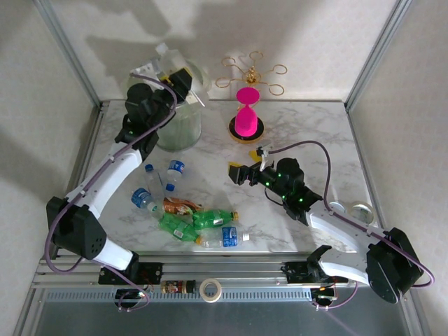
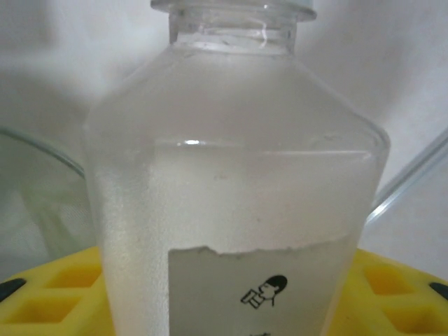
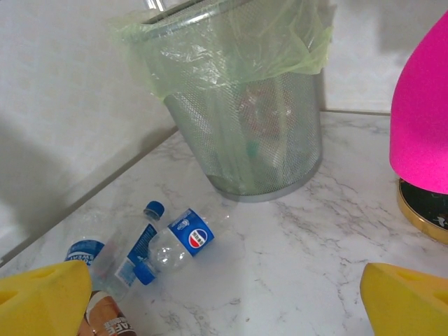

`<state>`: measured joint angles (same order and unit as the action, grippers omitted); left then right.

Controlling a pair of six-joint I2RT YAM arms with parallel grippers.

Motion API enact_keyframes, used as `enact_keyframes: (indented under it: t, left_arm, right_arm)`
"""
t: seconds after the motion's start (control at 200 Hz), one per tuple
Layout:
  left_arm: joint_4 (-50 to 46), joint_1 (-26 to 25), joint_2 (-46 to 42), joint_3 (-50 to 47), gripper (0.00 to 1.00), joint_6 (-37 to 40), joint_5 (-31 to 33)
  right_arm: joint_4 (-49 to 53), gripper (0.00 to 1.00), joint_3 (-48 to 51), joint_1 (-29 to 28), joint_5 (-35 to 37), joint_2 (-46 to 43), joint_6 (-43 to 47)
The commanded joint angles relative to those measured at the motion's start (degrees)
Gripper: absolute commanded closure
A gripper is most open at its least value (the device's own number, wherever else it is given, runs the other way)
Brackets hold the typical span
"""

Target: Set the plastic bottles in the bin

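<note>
Currently left gripper (image 1: 178, 82) clamped on a frosted clear bottle (image 2: 231, 210) above the bin (image 1: 178, 127); right gripper (image 1: 241, 173) jaws apart, empty, over the table (image 1: 315, 133)

top external: high, facing down on the table (image 1: 315, 133)
left wrist: tight against 1 bottle (image 2: 238, 210)
right wrist: low, facing the bin (image 3: 245, 105), shared with top external
</note>
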<state>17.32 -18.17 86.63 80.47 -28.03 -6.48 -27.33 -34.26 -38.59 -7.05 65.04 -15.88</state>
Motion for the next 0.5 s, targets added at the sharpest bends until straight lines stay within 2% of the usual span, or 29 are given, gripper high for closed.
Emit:
enact_keyframes:
  t: [0.0, 0.115, 0.26, 0.496]
  left_arm:
    - [-4.7, 1.4, 1.9, 5.3, 1.0, 8.1, 5.2]
    - [-7.8, 1.9, 4.2, 10.0, 1.0, 13.7, 11.8]
    - [-5.7, 2.1, 6.4, 10.3, 1.0, 20.1, 20.7]
    - [-10.7, 2.4, 13.5, 13.2, 1.0, 25.1, 24.3]
  right_arm:
    - [-0.1, 0.01, 0.5, 0.2, 1.9, -1.5, 0.4]
    - [0.7, 0.01, 0.8, 0.3, 2.7, -2.0, 0.6]
    - [1.4, 0.01, 1.3, 0.3, 3.4, -2.5, 0.2]
    - [-1.1, 0.01, 3.7, 0.3, 3.8, -3.3, -0.2]
